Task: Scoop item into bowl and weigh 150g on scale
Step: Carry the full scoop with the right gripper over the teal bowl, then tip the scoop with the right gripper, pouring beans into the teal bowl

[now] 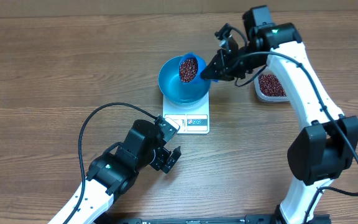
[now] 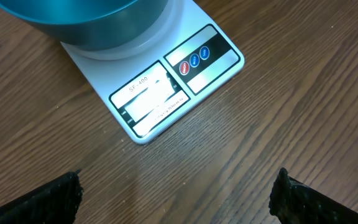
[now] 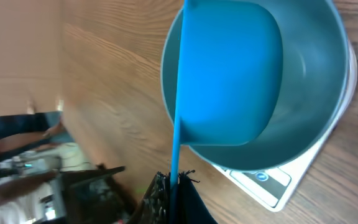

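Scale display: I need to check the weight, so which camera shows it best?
Left wrist view: the display on the scale sits close and unblocked, though glare washes out the digits. Overhead shows it tiny, below the blue bowl. Right wrist shows only the scale's button corner under the bowl.

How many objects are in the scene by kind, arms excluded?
blue bowl: 1
blue scoop: 1
white scale: 1
clear tub of beans: 1
Total: 4 (loose beans not counted singly)
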Available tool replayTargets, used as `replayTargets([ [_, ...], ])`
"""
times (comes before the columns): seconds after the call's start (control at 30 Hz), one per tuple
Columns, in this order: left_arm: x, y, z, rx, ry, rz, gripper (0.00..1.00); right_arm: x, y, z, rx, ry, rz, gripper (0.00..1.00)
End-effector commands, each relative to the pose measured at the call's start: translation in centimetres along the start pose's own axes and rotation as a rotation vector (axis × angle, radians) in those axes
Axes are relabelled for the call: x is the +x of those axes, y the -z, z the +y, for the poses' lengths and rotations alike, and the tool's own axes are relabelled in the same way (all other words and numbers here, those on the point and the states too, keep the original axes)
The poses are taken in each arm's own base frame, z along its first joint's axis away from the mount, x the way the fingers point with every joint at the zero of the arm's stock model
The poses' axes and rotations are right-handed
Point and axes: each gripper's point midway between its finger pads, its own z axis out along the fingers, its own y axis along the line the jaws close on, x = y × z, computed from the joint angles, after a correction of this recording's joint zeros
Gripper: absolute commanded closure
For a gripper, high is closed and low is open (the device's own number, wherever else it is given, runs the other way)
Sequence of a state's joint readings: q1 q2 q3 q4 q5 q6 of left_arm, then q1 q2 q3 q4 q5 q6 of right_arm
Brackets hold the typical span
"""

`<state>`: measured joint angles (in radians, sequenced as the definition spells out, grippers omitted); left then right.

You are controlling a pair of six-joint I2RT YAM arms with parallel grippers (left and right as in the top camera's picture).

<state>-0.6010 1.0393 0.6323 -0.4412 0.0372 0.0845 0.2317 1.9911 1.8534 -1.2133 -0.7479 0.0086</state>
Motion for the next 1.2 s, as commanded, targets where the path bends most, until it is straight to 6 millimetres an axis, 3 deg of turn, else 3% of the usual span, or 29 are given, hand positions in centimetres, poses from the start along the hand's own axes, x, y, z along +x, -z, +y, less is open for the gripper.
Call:
replayTargets([
  [0.0,0.5,-0.2,0.2,-0.007,-0.011,0.014,0.01,-0.7,-0.7,0.4,0.092,0.047,-0.020,0.96],
  [0.53,0.5,-0.2,0.2,-0.007,-0.011,0.014,0.00,-1.2,-1.3,-1.3,0.272,0.068,-0.043,0.96],
  [0.87,0.5,-0.2,0.2,-0.007,-0.011,0.014,0.00,-1.3,-1.3,-1.3,0.274,0.075,-0.048,0.96],
  [1.17,0.5,-0.2,0.2,-0.007,-0.011,0.014,0.01,-1.1,-2.7,-1.0,0.404,0.116,-0.050,0.96],
])
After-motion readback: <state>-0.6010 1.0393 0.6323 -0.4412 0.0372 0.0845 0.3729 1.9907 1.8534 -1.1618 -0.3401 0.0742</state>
